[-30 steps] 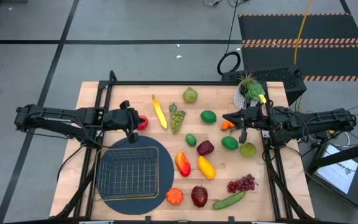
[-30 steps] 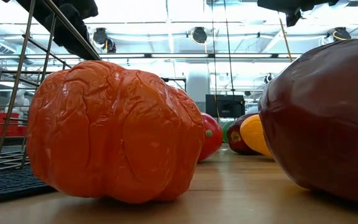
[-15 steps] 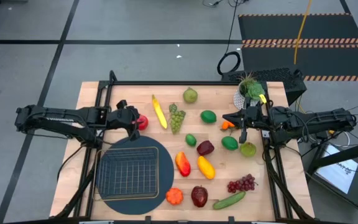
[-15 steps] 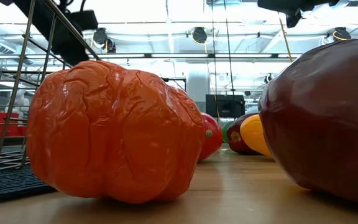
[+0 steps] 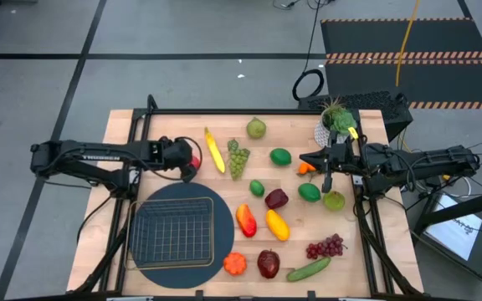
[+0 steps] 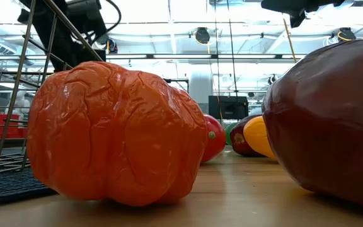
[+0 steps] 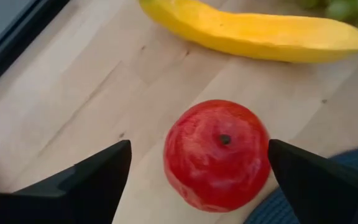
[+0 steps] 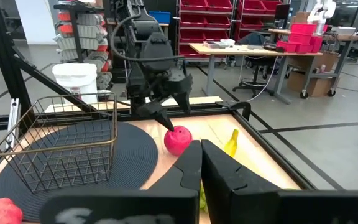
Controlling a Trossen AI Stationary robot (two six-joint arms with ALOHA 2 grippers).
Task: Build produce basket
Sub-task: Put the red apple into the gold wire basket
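left gripper (image 7: 194, 171) spread around the red apple (image 7: 216, 154), not pinching | right gripper (image 8: 201, 163) pressed together, waiting | basket (image 5: 174, 232) empty, at apple's 6 o'clock | risk — we close off-centre and the round apple rolls toward the banana (image 7: 260, 34)

A lab or workshop: red storage bins on metal shelving (image 8: 225, 25), work desks (image 8: 241, 50) with office chairs, grey floor marked with black tape lines (image 5: 82, 67), ceiling strip lights (image 6: 232, 57).
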